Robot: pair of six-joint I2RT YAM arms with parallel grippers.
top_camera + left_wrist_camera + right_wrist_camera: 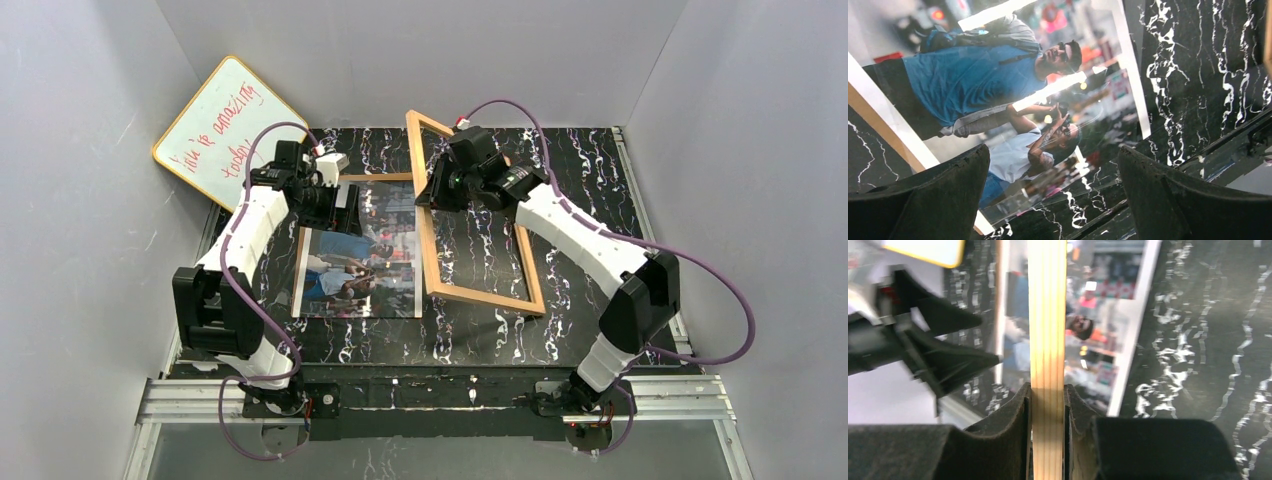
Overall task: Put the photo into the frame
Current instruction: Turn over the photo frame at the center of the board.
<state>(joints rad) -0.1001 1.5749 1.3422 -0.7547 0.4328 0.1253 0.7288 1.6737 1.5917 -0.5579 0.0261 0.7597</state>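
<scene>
- You have one photo (360,262), lying flat and picture side up on the black marbled tabletop (580,170), left of centre.
- One frame (487,297) stands just right of the photo, tilted, with its far left corner raised.
- Your right tool (1047,390) is narrowed onto the frame's left wooden rail and grips it.
- Your left tool (1053,155) hangs wide apart above the photo's far end, holding nothing.
- One brown board (375,178) shows at the photo's far edge.
- One yellow-rimmed whiteboard (228,125) leans far left; its red writing reads "amazing today", and the first word is unclear.
</scene>
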